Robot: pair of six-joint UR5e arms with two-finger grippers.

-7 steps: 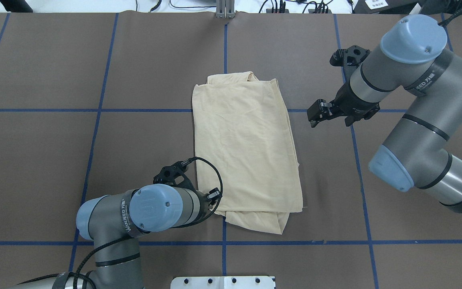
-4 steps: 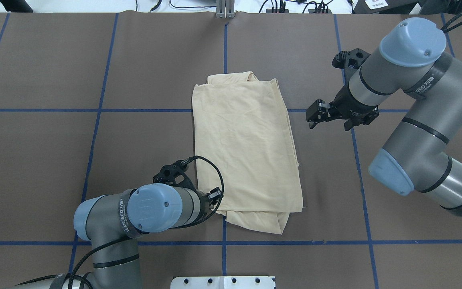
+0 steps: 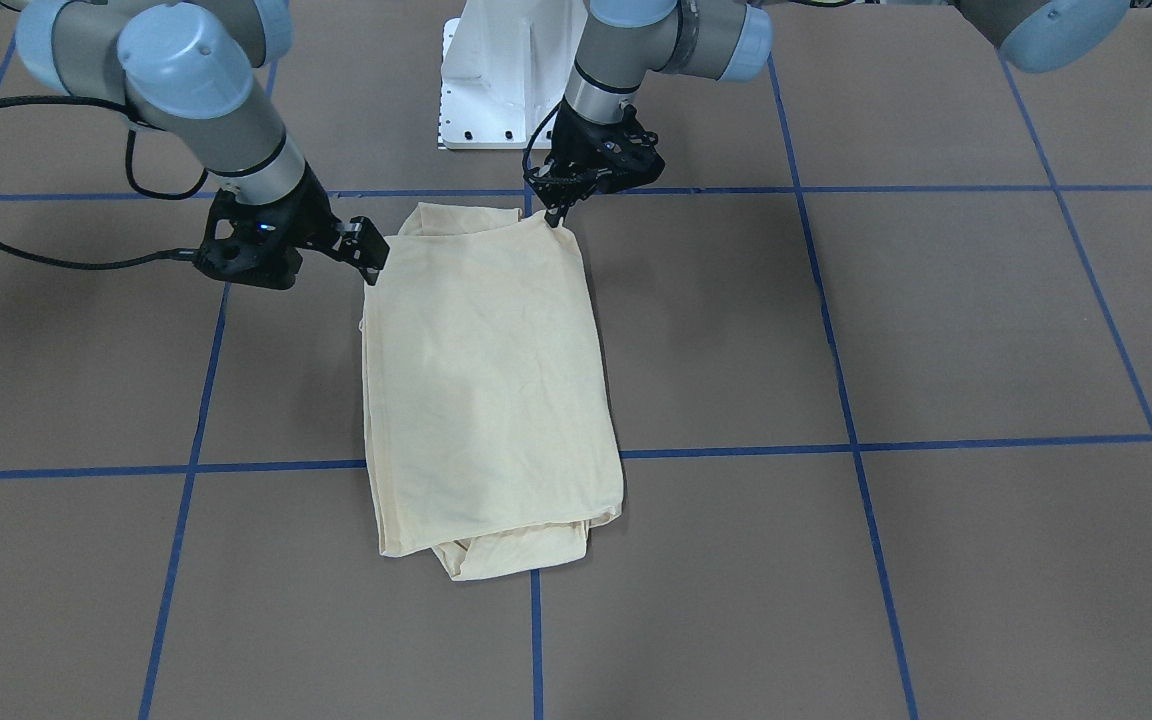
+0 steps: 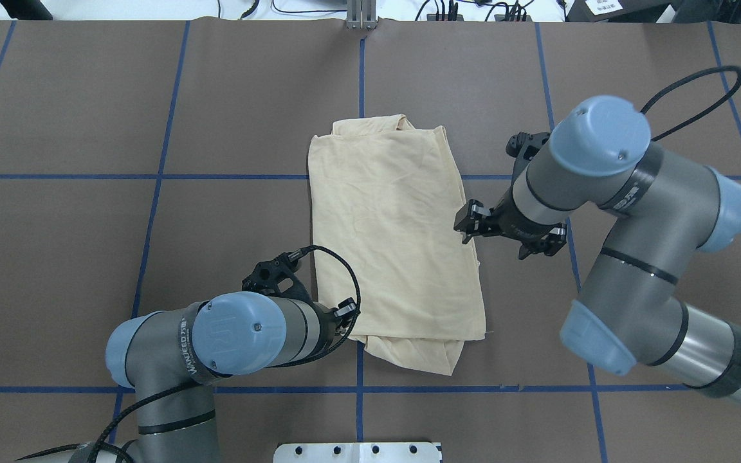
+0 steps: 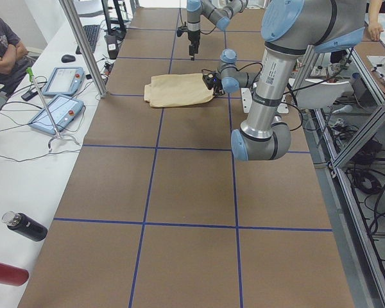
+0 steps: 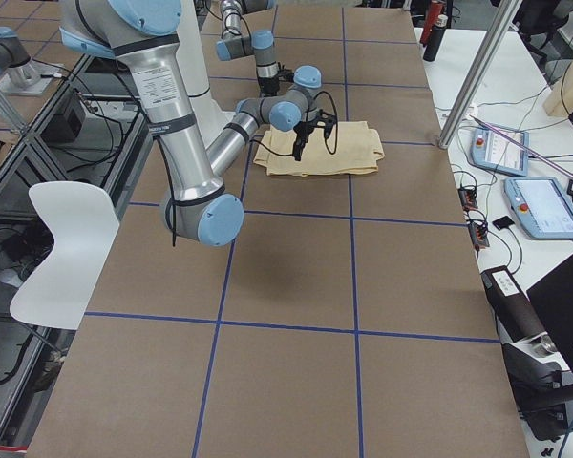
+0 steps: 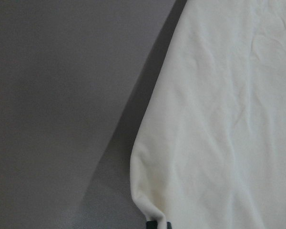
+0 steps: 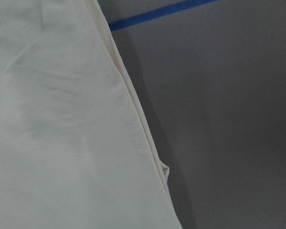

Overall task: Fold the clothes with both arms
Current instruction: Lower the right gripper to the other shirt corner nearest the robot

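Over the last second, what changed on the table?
The right gripper moved left and towards the robot, from clear of the shirt to its right edge; no grip shows there. The left gripper stays at the shirt's near left corner, which is now lifted a little.

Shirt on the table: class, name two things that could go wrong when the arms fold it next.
1. The shirt lies in layers, one poking out at its near end; the right tool, by the side edge, might pinch only the top layer, and the fold could come apart.
2. The left tool is at a near corner, the right one further along; lifting from such uneven points may skew the fold.
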